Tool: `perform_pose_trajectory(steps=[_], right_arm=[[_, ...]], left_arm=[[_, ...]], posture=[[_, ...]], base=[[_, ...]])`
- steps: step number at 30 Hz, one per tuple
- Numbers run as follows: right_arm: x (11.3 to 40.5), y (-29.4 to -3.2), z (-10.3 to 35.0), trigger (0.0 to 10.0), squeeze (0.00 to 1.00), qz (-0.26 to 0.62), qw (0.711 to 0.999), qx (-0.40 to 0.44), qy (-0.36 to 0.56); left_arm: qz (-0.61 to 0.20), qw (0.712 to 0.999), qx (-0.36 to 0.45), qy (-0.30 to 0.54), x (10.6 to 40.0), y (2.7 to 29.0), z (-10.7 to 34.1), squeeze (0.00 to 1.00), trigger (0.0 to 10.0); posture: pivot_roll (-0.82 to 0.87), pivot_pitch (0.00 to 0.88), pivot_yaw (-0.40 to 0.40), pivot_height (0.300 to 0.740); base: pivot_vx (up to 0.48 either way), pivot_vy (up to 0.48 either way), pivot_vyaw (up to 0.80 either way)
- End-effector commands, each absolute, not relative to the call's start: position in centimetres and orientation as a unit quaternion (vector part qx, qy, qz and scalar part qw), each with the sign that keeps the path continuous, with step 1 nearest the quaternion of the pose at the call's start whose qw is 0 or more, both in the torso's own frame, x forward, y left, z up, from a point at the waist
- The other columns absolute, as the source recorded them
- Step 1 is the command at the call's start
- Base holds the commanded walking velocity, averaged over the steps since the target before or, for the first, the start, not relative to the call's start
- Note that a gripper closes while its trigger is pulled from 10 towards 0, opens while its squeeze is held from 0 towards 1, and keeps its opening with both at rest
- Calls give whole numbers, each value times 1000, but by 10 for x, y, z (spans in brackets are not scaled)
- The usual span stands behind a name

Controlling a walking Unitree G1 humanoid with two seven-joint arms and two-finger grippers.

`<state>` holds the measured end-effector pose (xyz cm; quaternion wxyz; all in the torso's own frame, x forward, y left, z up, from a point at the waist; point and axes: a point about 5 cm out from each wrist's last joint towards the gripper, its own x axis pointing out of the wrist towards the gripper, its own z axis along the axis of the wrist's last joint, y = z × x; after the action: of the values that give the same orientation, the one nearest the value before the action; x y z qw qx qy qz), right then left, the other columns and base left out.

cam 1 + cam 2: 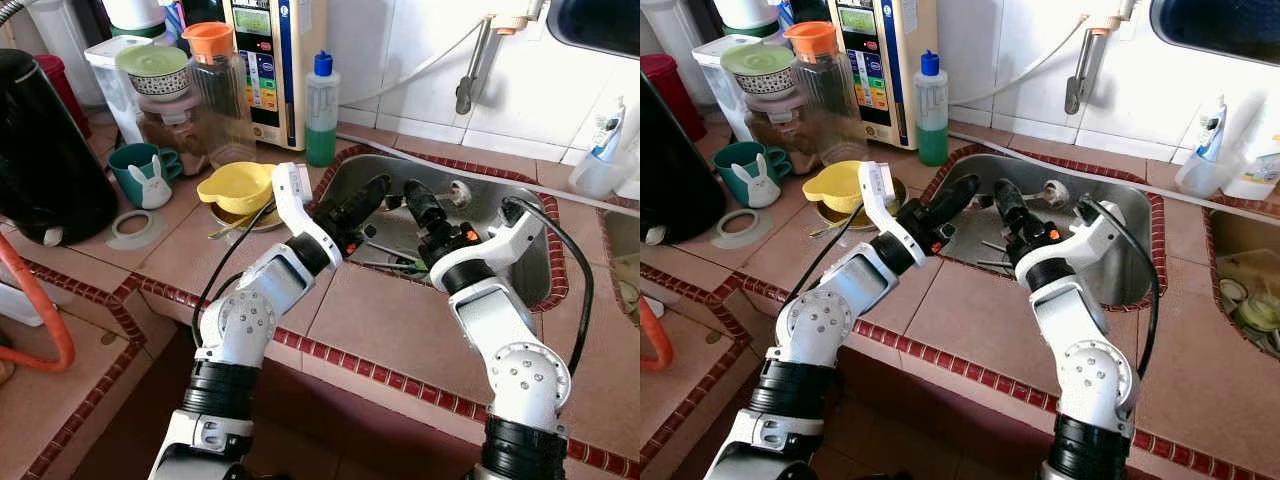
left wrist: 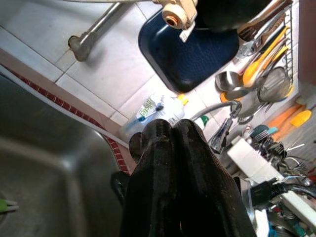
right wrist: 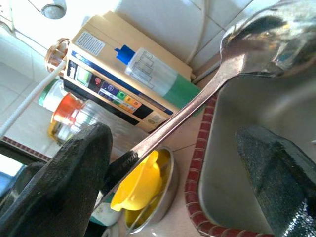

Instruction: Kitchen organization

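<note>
Terracotta-tiled surface (image 1: 400, 330) with dark red border tiles runs across the kitchen; a stainless steel sink basin (image 1: 500, 215) is sunk into it. Both white arms reach over the basin's near rim. Black kettle-like appliance (image 1: 45, 150) stands at far left. Cream water-purifier unit (image 1: 272, 60) against the white wall tiles, clear bottle of green liquid with a blue cap (image 1: 321, 112) just beside it. Yellow plastic bowl (image 1: 236, 187) sits in a metal dish near the sink's left corner; teal mug with a white rabbit figure (image 1: 143, 175) further left. Left hand (image 1: 368, 197): fingers pressed together, nothing between them, held above the basin. Right hand (image 1: 420, 210): fingers spread, a long silver metal spoon (image 3: 217, 84) resting against one finger (image 3: 69, 182), over the sink; firm grasp not certain
</note>
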<state>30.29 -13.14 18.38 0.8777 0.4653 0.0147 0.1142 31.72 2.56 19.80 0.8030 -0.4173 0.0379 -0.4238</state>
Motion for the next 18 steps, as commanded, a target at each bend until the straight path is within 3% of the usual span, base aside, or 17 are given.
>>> perform_pose_trajectory(steps=[1,2,3,5,6,11,18], right_arm=[[306,-124,189,10000,0,122,866,485,8],[307,-124,190,10000,0,122,865,486,4],[310,-127,191,3373,0,115,864,490,-4],[311,-128,191,3373,0,110,863,493,-7],[315,-134,192,0,0,96,861,500,-20],[325,-139,194,0,0,87,862,497,-34],[328,-140,196,0,0,82,862,499,-41]], left_arm=[[-453,774,-442,31,308,7,209,0,0],[-453,774,-442,31,307,7,209,0,0],[-454,772,-443,32,306,7,210,0,0],[-455,771,-444,32,306,7,210,0,0],[-457,768,-446,35,305,8,210,0,0],[-459,768,-445,39,304,9,209,0,0],[-421,788,-448,25,312,20,209,0,0]], posture=[[68,28,25,740],[70,27,24,740],[72,27,23,740],[73,27,22,740],[76,26,23,740],[90,29,26,740],[96,32,29,740]], base=[[0,0,0],[0,0,0],[0,0,0],[0,0,0],[0,0,0],[0,0,0],[0,0,0]])
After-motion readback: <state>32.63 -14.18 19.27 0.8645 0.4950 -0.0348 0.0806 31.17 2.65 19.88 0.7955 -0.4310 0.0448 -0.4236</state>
